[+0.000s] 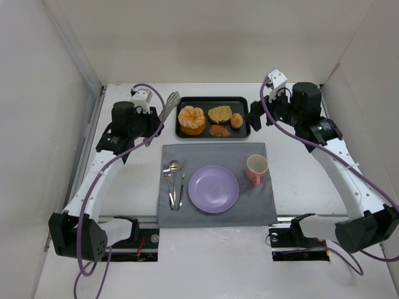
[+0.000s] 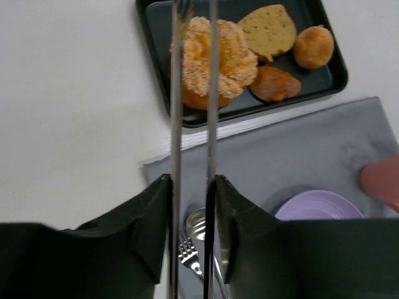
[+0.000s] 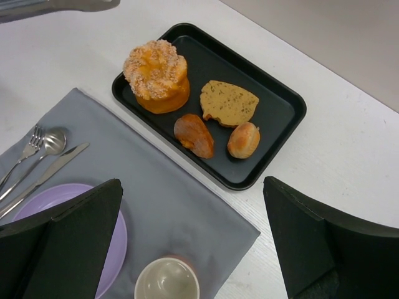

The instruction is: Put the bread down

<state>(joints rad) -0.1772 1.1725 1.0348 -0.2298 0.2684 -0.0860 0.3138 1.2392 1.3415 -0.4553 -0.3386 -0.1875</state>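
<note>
Fingers of my left gripper (image 2: 192, 187) sit narrow, clamped on the two arms of the metal tongs (image 2: 176, 112), which reach ahead over the large orange pastry (image 2: 234, 59) on the black tray (image 2: 312, 81). The right gripper's (image 3: 192, 184) fingers stand wide apart around nothing. The bread (image 3: 244, 139) lies in the tray ahead of their gap, touching the brown slice (image 3: 227, 103).

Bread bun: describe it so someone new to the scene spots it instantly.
Look at the black tray beyond the grey placemat. At its right end sits the bun, beside the flat bread slice. It is small, round, smooth and golden-brown, unlike the big sugared orange pastry or the darker elongated pastry.
</note>
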